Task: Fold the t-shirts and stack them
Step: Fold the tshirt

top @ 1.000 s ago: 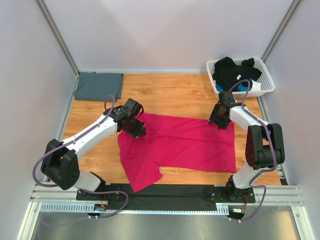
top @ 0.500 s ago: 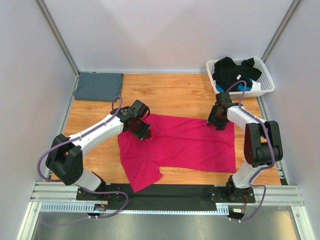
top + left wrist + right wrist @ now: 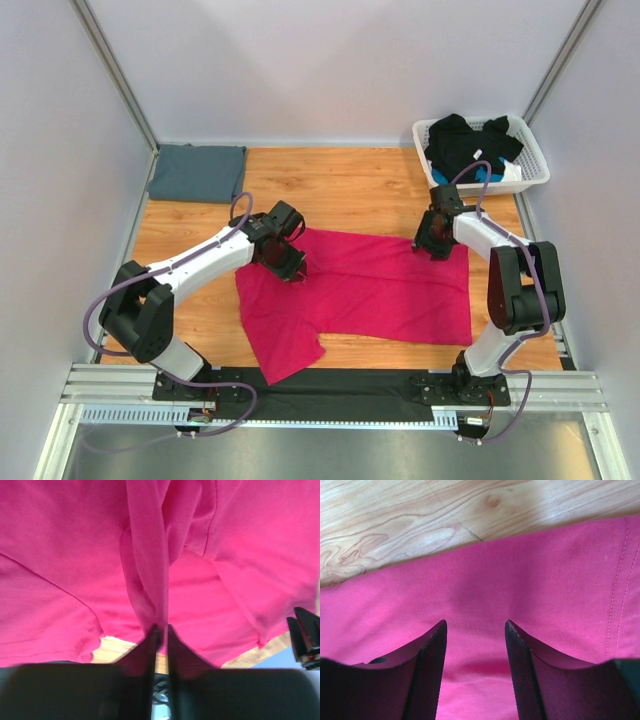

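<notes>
As only wrist views show, left gripper pinches magenta t-shirt fold; right gripper gapes over two-o'clock hem.

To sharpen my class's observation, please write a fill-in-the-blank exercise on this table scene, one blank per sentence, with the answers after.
1. The spread shirt pinched by the left pincer is coloured ____.
2. The right pincer hangs over that shirt's edge with its jaws ____.
3. The folded grey shirt lies in the far ____ corner of the table.
4. The top garment in the white basket is ____.

Missing words: pink; open; left; black.
</notes>
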